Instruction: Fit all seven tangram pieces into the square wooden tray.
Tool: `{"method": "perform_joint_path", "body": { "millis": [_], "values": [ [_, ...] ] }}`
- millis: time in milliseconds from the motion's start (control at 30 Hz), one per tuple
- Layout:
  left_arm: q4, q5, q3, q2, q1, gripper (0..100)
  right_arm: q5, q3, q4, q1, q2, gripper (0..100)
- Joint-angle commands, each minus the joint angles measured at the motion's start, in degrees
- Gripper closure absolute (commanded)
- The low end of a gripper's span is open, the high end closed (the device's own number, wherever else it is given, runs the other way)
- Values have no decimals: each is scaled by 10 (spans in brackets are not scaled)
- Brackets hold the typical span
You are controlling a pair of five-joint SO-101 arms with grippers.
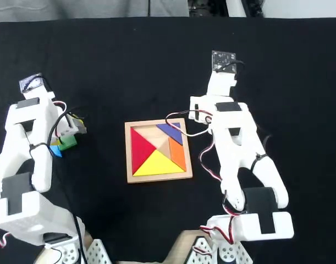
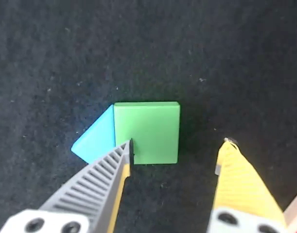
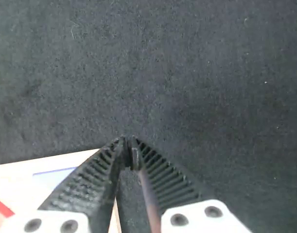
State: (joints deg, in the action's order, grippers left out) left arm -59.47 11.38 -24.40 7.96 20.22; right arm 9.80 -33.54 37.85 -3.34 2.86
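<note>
Green square [image 2: 146, 132] flat on table [image 1: 157, 66] toward left edge, edge-to-edge with blue triangle [image 2: 95, 143]; both outside wooden tray [image 1: 159, 177]. Left gripper [image 2: 178, 144] spread wide and empty, one fingertip over a corner of the square, the other clear of it; presumably set to clamp across parallel sides. Tray at table centre, coloured pieces [image 1: 155, 164] seated, bare wood remaining, probably for the outstanding two. Right gripper [image 3: 129, 145] clenched on nothing beside a tray corner, likely parked clear. No legible print on pieces or tray.

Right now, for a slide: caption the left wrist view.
Open left end effector hovers over a green square tangram piece touching a light-blue triangular piece on black cloth.
</note>
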Motion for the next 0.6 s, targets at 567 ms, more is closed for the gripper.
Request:
{"method": "perform_joint_path", "body": {
  "millis": [567],
  "values": [
    [20, -19, 72, 54, 47, 717, -4, 5, -12, 3, 1, 987]
  ]
}}
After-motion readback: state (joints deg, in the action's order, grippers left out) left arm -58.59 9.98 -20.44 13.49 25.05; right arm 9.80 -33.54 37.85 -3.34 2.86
